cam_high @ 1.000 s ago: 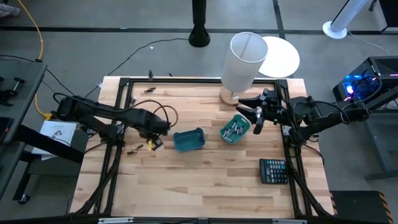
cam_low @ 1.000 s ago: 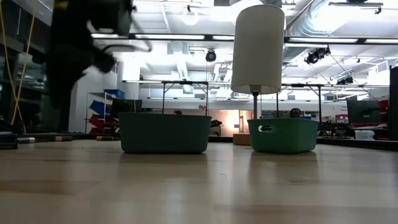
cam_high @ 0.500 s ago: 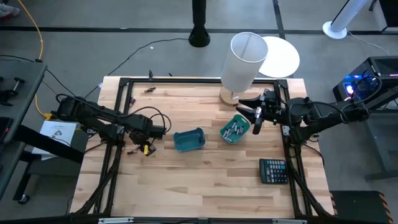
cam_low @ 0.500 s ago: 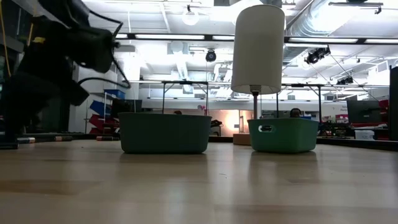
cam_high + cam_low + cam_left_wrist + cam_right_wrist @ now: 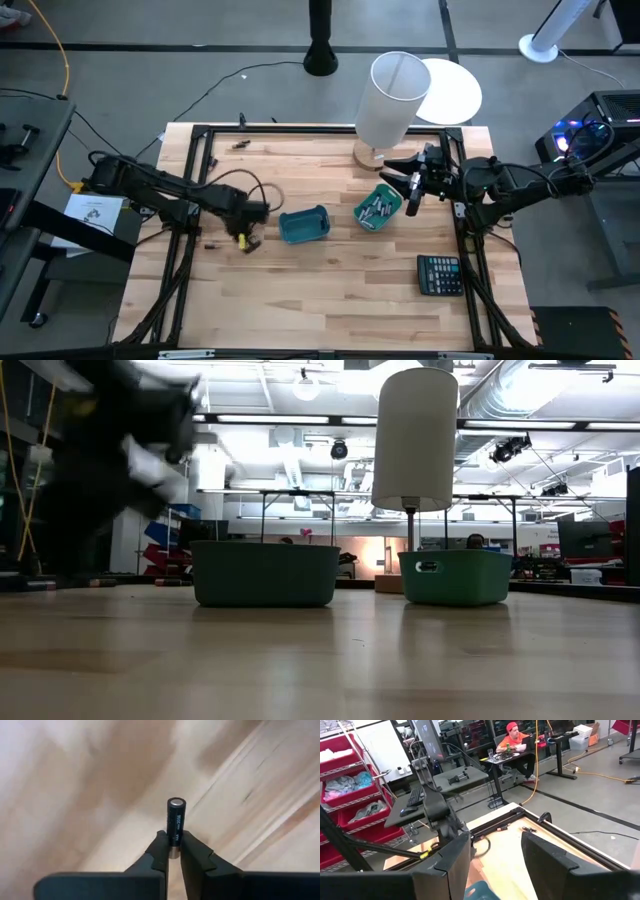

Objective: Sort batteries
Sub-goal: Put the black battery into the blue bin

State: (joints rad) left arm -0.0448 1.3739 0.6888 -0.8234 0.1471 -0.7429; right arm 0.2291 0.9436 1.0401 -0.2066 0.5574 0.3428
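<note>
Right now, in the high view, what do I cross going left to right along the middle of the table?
Left gripper, shut on a dark battery → blue-teal bin → green bin with batteries in it → right gripper, open → black calculator, nearer the front edge.

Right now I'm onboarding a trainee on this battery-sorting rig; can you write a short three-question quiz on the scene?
1. True or false: the left gripper is shut on a dark battery.
2. Which teal bin holds batteries? A) left bin B) right bin
3. What black device lies near the table's right edge?

Key: 1 true; 2 B; 3 the calculator.
</note>
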